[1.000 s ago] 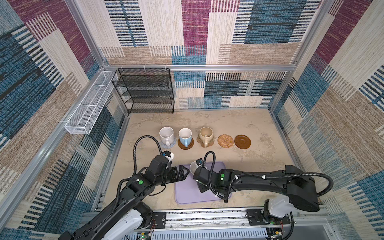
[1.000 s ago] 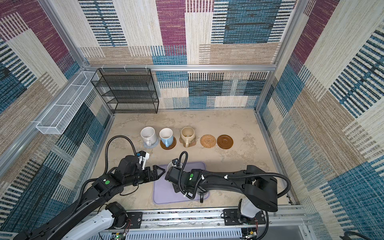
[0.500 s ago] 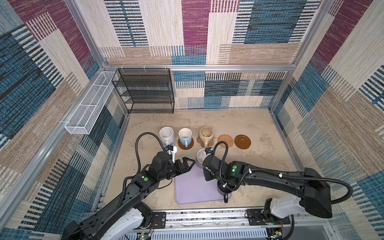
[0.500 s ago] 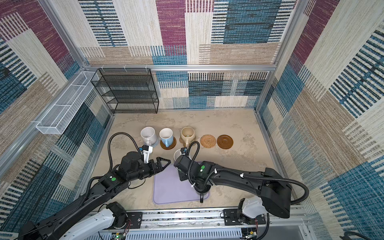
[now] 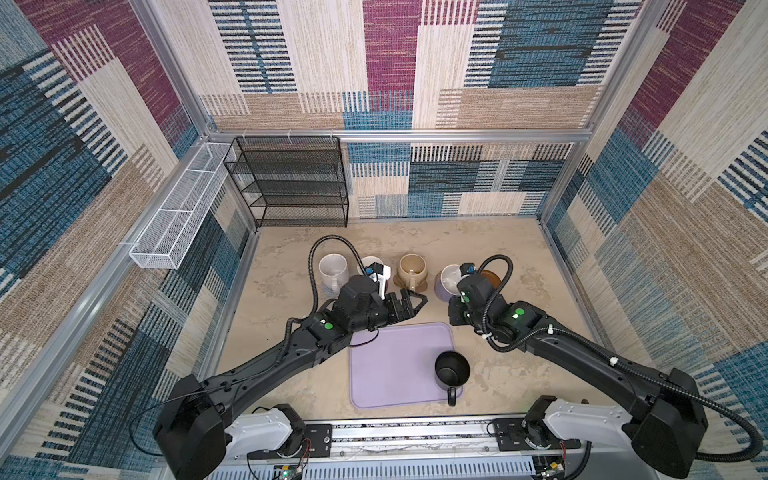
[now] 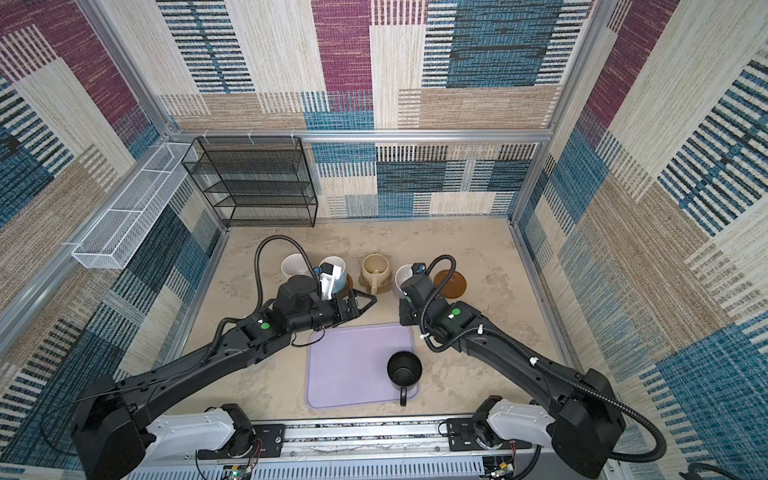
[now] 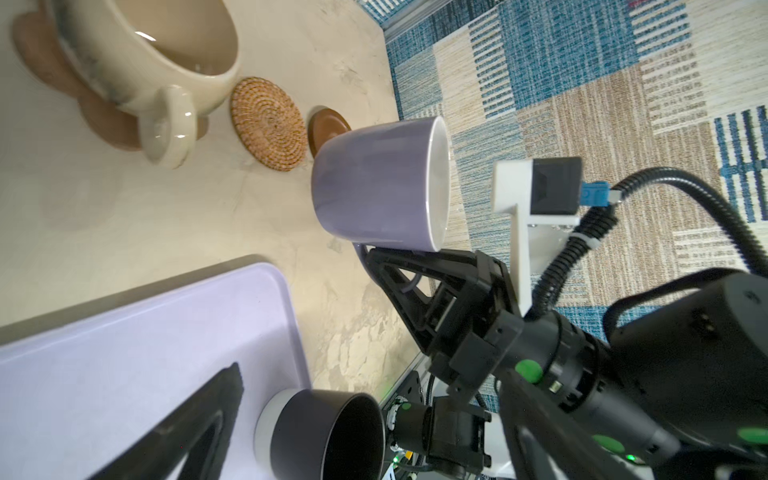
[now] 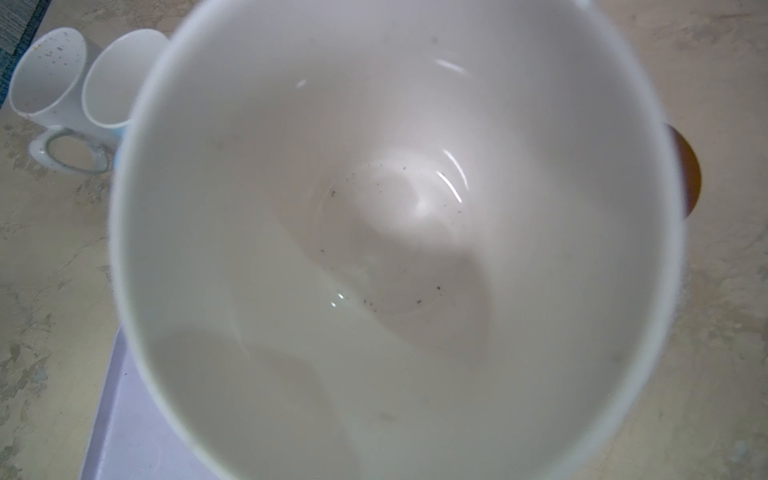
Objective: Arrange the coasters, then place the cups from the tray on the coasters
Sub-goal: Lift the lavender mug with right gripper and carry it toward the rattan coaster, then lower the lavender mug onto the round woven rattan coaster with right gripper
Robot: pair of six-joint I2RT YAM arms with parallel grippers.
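Now the lavender mug [image 7: 376,183] hangs beyond the tray [image 7: 137,332] edge.

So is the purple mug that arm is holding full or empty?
Empty. The right wrist view looks straight into the purple mug: bare white inside, with only a few dark specks at the bottom.

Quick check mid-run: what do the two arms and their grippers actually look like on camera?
Both the left arm and the right arm are matte black on white bases. Each carries round green stickers and a ribbed black cable looping to a wrist camera on a white bracket with a blue plug. The left gripper and right gripper have black, open-framed triangular fingers.
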